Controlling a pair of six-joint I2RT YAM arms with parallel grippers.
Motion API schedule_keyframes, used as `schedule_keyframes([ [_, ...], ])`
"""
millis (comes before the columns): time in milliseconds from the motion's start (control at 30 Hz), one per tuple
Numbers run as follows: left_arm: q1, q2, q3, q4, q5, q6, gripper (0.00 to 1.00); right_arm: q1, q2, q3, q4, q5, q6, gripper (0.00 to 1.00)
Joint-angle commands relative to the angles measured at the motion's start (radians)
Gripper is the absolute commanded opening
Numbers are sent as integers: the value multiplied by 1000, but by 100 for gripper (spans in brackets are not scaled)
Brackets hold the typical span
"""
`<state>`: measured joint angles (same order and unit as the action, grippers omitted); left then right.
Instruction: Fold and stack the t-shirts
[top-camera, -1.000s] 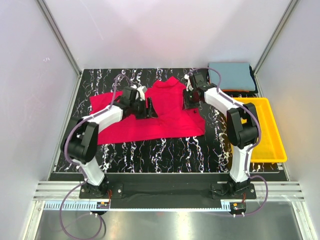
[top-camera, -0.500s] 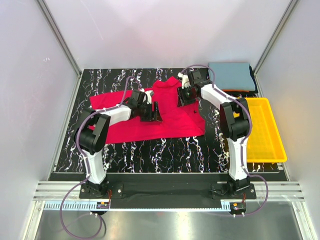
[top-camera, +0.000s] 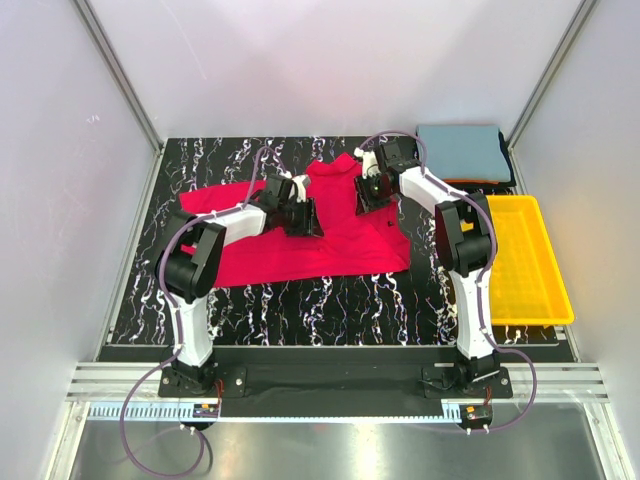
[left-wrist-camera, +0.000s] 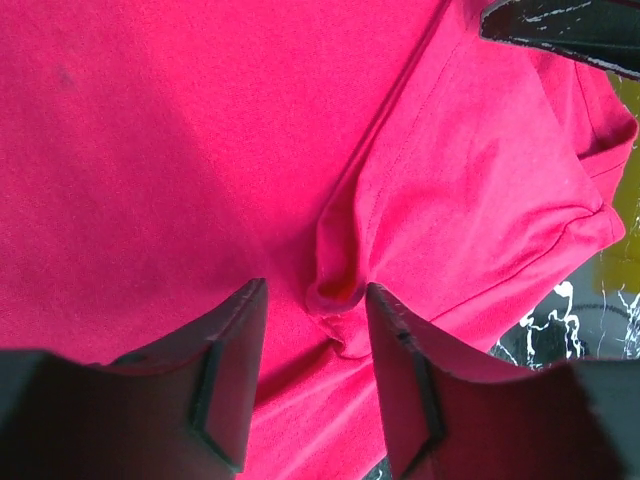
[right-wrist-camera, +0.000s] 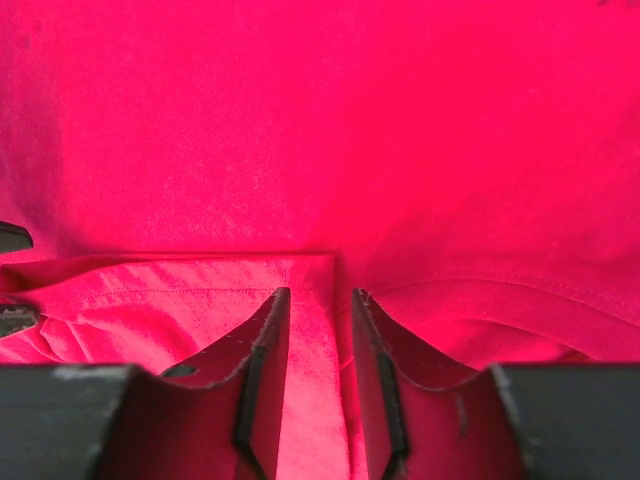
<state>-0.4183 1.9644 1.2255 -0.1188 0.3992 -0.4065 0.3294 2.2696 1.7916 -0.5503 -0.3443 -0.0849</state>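
A bright red t-shirt (top-camera: 340, 240) lies spread on the black marbled table, with a sleeve toward the back left. My left gripper (top-camera: 303, 218) is down on its middle. In the left wrist view (left-wrist-camera: 315, 290) the jaws stand partly open on either side of a small pucker of red cloth (left-wrist-camera: 335, 285). My right gripper (top-camera: 368, 195) rests on the shirt's upper right part. In the right wrist view (right-wrist-camera: 317, 292) the jaws stand narrowly apart over a folded edge of red cloth (right-wrist-camera: 300, 120). A folded grey-blue shirt (top-camera: 460, 150) tops a stack with a thin orange one (top-camera: 475, 181) at the back right.
A yellow plastic tray (top-camera: 560, 290) sits at the right edge of the table, just in front of the folded stack. White walls and metal posts enclose the table on three sides. Bare marbled table (top-camera: 330, 300) shows in front of the red shirt.
Both grippers have shifted a little toward each other over the red shirt. The left one has moved slightly right, closer to the right one. The shirt's outline is nearly unchanged.
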Motion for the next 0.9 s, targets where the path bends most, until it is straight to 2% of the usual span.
schedule_keyframes([
  [0, -5, 7, 43, 18, -10, 21, 46, -3, 8, 45, -2, -30, -24, 36],
  [200, -5, 11, 60, -5, -16, 31, 23, -1, 24, 65, -8, -33, -15, 34],
  [400, -4, 30, 78, -16, -5, 20, 8, -3, 39, 72, -20, -18, -12, 35],
  [567, -5, 28, 78, -18, -2, 17, 1, -3, 51, 78, -30, -22, -9, 34],
  [633, -4, 28, 80, -21, -3, 17, 0, -1, 48, 81, -31, -21, -7, 28],
  [667, -4, 27, 80, -21, -10, 14, 0, -3, 47, 83, -31, -18, -7, 15],
  [733, -5, 25, 78, -28, -25, 3, 0, -3, 47, 97, -36, -4, -4, 2],
  [867, -4, 16, 77, -53, -65, -23, 0, -1, 18, 100, -31, 27, 7, 0],
])
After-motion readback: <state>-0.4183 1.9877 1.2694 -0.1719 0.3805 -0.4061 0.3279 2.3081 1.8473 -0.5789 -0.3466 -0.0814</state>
